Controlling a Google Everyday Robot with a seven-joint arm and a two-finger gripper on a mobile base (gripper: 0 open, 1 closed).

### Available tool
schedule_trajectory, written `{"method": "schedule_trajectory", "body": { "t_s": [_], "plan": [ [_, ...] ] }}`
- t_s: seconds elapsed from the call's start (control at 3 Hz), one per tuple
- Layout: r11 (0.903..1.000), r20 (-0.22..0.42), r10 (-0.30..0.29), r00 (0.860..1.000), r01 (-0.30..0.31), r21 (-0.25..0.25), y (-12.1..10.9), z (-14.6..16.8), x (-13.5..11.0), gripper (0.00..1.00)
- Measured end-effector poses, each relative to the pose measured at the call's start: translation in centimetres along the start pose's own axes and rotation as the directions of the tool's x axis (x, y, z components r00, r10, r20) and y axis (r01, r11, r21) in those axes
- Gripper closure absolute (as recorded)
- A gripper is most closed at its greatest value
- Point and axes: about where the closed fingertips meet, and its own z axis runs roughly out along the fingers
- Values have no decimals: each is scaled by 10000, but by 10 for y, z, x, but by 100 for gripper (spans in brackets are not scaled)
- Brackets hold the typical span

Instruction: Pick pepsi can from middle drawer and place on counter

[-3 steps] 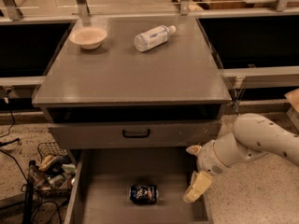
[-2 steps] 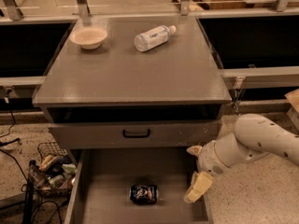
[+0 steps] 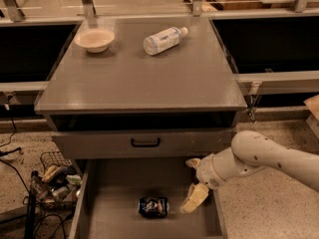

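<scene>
The can (image 3: 153, 206) lies on its side on the floor of the open drawer (image 3: 114, 193), near the middle. The gripper (image 3: 193, 180) hangs just right of the can, inside the drawer's right wall, with its two fingers spread wide and nothing between them. One finger (image 3: 195, 197) sits low, near the can's right end but apart from it; the other is higher and farther back from the can. The counter (image 3: 139, 78) lies above and well behind the can.

The main risk is probably the can rolling. It rests on its curved side on a smooth floor, so a finger that touches it off-centre could nudge it left, away from the grasp. A second risk is a skewed pinch: closing across the rounded body rather than squarely may let the can slip or twist on the lift. A third is clearance, since the arm works close to the drawer's right wall and beneath the closed drawer front (image 3: 145, 143) behind the can, and a hasty lift could knock either. On the counter, the bottle (image 3: 164, 40) and bowl (image 3: 94, 39) sit far beyond the can, at the back, so they seem unlikely to obstruct placing.

Counted: one can, one open drawer, one closed drawer front, one counter, one bottle, one bowl, one gripper with two fingers.
</scene>
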Motion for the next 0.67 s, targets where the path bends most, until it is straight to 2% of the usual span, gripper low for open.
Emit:
{"method": "schedule_trajectory", "body": {
  "t_s": [0.33, 0.67],
  "plan": [
    [10000, 1, 1, 10000, -1, -4, 0, 0, 0, 0],
    [9985, -267, 36, 9996, -22, 544, -1, 8, 1, 0]
  ]
}}
